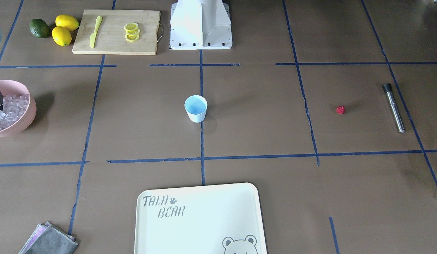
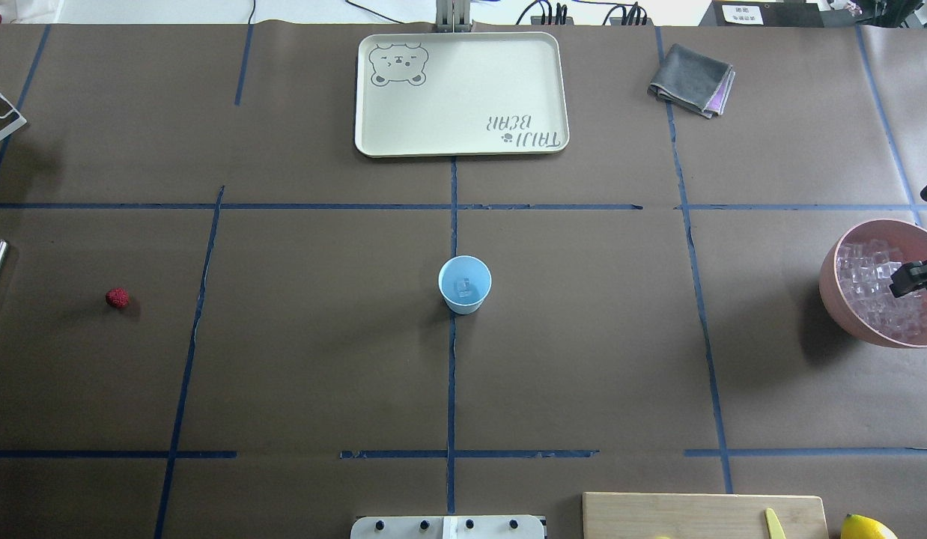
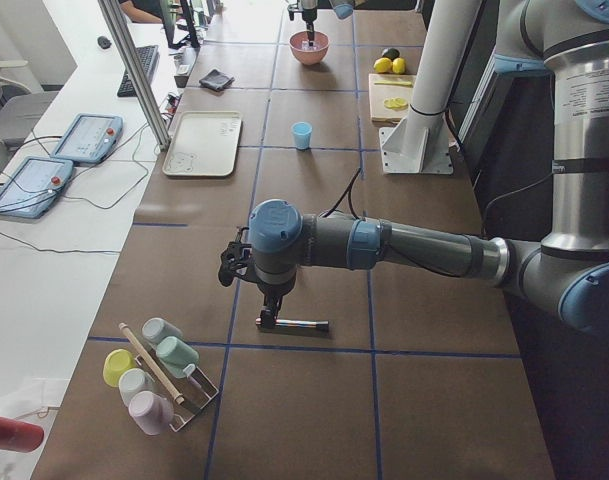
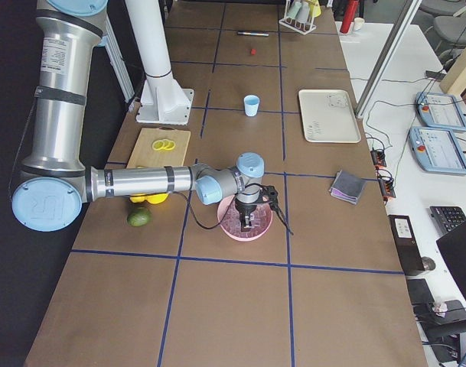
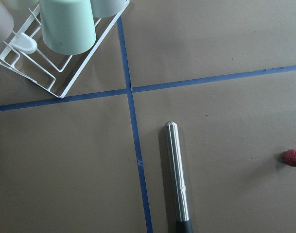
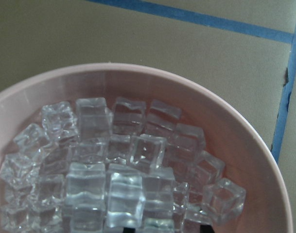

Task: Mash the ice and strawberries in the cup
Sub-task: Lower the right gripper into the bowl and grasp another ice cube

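Front: pale-blue cup (image 1: 196, 108) at centre of worktop (image 1: 261, 134); strawberry (image 1: 340, 110) well apart, near muddler (image 1: 393, 107).
Overhead: seemingly some ice (image 2: 463, 286) in cup; right fingers (image 2: 916, 275) over pink bowl (image 2: 830, 293), spread untellable.
Left side: left fingers (image 3: 271, 308) above muddler, likewise untellable.
Probably left to do: strawberry, mashing.

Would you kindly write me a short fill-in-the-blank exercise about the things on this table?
1. The ice cubes are piled in a pink ____.
2. The strawberry lies on the bare ____, outside the blue cup.
3. The lemon slices sit on a wooden cutting ____.
4. The cream tray is printed with a cartoon ____.
Missing words: bowl; table; board; bear.
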{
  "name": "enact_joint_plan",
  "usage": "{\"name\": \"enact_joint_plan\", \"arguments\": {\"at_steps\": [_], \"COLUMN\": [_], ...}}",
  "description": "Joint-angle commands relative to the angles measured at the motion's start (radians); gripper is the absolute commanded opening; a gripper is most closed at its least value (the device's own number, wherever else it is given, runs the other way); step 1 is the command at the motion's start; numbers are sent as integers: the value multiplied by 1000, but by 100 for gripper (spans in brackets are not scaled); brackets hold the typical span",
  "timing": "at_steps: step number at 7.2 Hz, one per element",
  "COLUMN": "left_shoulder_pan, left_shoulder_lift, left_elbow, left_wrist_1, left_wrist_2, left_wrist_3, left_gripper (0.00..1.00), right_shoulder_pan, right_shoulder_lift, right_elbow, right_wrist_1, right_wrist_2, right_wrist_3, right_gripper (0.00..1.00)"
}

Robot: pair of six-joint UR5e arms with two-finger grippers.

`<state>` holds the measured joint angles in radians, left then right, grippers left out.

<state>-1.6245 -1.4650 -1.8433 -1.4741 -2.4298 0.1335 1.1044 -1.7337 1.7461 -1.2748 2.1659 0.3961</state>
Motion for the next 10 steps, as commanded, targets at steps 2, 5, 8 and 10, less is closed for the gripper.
{"name": "enact_joint_plan", "arguments": {"at_steps": [2, 5, 8, 10], "left_shoulder_pan": [0, 0, -2, -2], "left_shoulder_lift": [0, 0, 2, 2], "left_elbow": [-5, -7, -8, -8], "left_wrist_1": [0, 0, 0, 0], "left_wrist_2": [0, -2, -3, -3], "left_wrist_3": [0, -15, -17, -17], "left_gripper": [100, 100, 100, 100], "right_shoulder_pan": [0, 2, 12, 14], "right_shoulder_lift": [-4, -6, -72, -15], "right_elbow": [4, 10, 241, 387], "right_wrist_1": [0, 0, -174, -357], "right_wrist_2": [5, 3, 2, -11], "right_wrist_3": [1, -2, -5, -2], "right_gripper": [53, 0, 0, 0]}}
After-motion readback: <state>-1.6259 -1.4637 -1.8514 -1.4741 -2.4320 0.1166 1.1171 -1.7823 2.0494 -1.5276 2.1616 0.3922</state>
